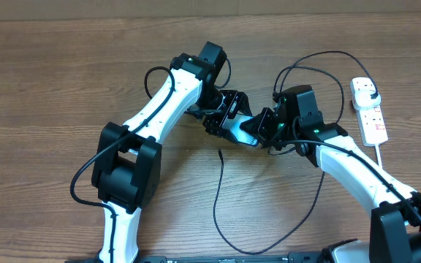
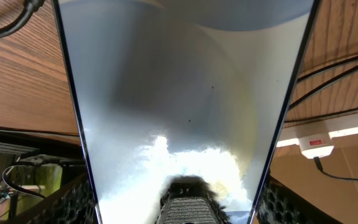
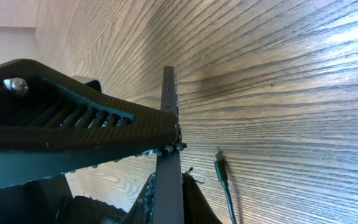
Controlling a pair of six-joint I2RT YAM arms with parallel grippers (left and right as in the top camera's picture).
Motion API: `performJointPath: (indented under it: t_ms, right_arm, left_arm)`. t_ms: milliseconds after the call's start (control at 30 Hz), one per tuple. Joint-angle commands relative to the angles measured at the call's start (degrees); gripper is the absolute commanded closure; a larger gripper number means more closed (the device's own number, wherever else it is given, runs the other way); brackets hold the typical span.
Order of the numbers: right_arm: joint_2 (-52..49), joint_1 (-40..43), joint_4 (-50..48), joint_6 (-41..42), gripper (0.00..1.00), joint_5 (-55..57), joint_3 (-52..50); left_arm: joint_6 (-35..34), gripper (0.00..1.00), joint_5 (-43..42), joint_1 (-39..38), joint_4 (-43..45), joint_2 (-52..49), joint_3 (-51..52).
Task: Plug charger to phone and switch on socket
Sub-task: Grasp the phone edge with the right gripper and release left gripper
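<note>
The phone (image 1: pixel 245 134), cyan screen up, is held just above the table between both grippers. My left gripper (image 1: pixel 221 120) grips its left end; in the left wrist view the screen (image 2: pixel 185 93) fills the frame, with a finger (image 2: pixel 188 205) on it. My right gripper (image 1: pixel 269 128) is shut on its right end; the right wrist view shows the phone edge-on (image 3: pixel 169 112) between the fingers (image 3: pixel 169 196). The charger's connector tip (image 1: pixel 220 151) lies loose on the table below the phone and also shows in the right wrist view (image 3: pixel 220 167). Its plug (image 1: pixel 372 95) sits in the socket (image 1: pixel 371 120).
The black charger cable (image 1: pixel 218 212) loops across the front of the table and back up to the socket. The socket's white cord (image 1: pixel 386 164) runs down along the right arm. The socket also shows in the left wrist view (image 2: pixel 319 138).
</note>
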State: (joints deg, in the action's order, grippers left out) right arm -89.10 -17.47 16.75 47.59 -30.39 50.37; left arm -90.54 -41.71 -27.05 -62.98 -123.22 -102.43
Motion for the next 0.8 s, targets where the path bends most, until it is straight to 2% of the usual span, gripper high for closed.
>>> performJointPath:
  t_ms: [0, 67, 100, 300, 367, 400, 467, 500, 600, 633, 767]
  right_arm:
    - [0.1, -0.5, 0.1, 1.5, 0.96, 0.3, 1.1]
    - [0.1, -0.5, 0.0, 1.5, 0.96, 0.3, 1.1]
    - [0.1, -0.5, 0.0, 1.5, 0.96, 0.3, 1.1]
    - [0.1, -0.4, 0.3, 0.1, 0.96, 0.4, 1.1]
    - [0.1, 0.0, 0.5, 0.2, 0.96, -0.9, 1.1]
    - [0.1, 0.6, 0.5, 0.2, 0.96, -3.3, 1.1]
    - [0.1, 1.7, 0.5, 0.6, 0.96, -4.9, 1.1]
    - [0.1, 2.2, 0.5, 0.7, 0.96, -5.3, 1.1]
    - [0.1, 3.2, 0.5, 2.5, 0.96, -5.3, 1.1]
    - [0.1, 4.4, 0.5, 6.7, 0.96, -5.8, 1.1]
    - [0.2, 8.4, 0.4, 13.6, 0.96, -11.0, 1.1]
  left_arm:
    - [-0.7, 0.63, -1.1, -1.2, 0.2, 2.6, -1.6]
    - [-0.7, 0.27, 1.8, -1.2, 0.2, 2.6, -1.6]
    - [-0.7, 0.01, 3.8, -1.2, 0.2, 2.6, -1.6]
    - [0.6, 0.0, 5.1, -0.5, 0.3, 2.6, -1.6]
    - [9.0, 0.0, 5.1, 2.0, 0.5, 2.6, -1.6]
    - [16.3, 0.0, 4.6, 3.8, 0.4, 2.6, -1.6]
    - [28.5, 0.0, -1.8, 8.2, 0.4, 2.6, -1.6]
    - [32.2, 0.0, -4.6, 9.9, 0.2, 2.6, -1.6]
    - [40.0, 0.0, -10.0, 14.0, -0.2, 2.6, -1.6]
    - [45.0, 0.0, -12.8, 16.8, -0.7, 2.6, -1.6]
    - [48.7, 0.0, -15.6, 21.3, -1.5, 3.7, -1.6]
